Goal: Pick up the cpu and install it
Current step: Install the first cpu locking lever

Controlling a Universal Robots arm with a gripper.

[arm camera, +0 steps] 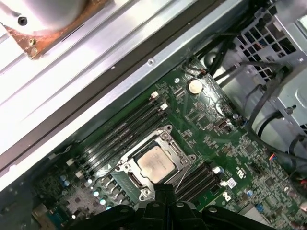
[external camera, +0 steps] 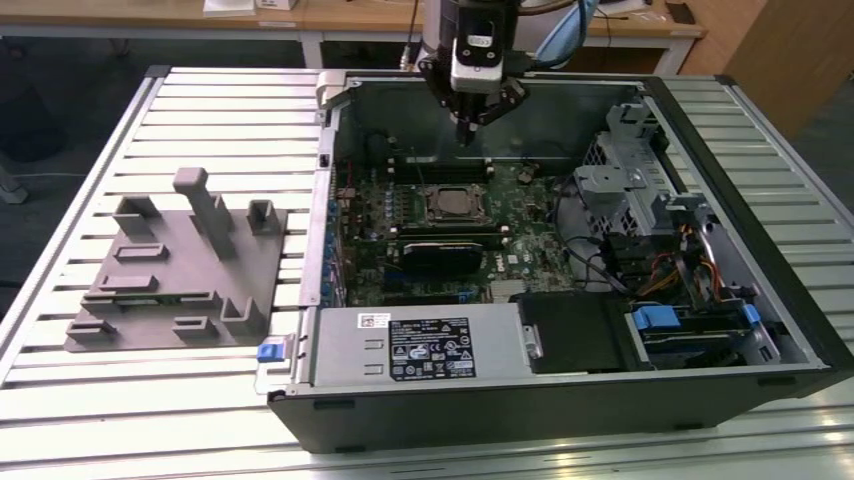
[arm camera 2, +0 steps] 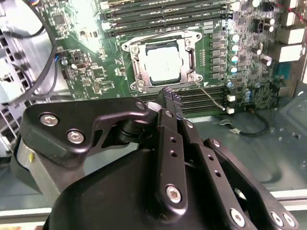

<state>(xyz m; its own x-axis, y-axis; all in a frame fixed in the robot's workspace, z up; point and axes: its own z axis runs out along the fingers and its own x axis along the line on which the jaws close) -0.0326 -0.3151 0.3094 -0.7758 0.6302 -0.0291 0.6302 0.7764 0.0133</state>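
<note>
The cpu (external camera: pixel 454 203) lies flat in its socket on the green motherboard (external camera: pixel 534 240) inside the open computer case (external camera: pixel 561 400). Its pale silvery top shows in both wrist views (arm camera 2: pixel 163 62) (arm camera: pixel 156 164), framed by the metal socket bracket. My gripper (external camera: pixel 467 132) hangs above the board toward the case's back wall, a little behind the socket. Its fingers are pressed together to a point with nothing between them, and they show that way in both wrist views (arm camera 2: pixel 168 96) (arm camera: pixel 164 188). The gripper is apart from the cpu.
A black ribbed block (external camera: pixel 441 255) sits just in front of the socket. The power supply with a white label (external camera: pixel 427 345) fills the case front. Drive cage (external camera: pixel 641 180) and cables stand on the exterior view's right. A grey moulded fixture (external camera: pixel 180 265) lies on the slatted table (external camera: pixel 134 400).
</note>
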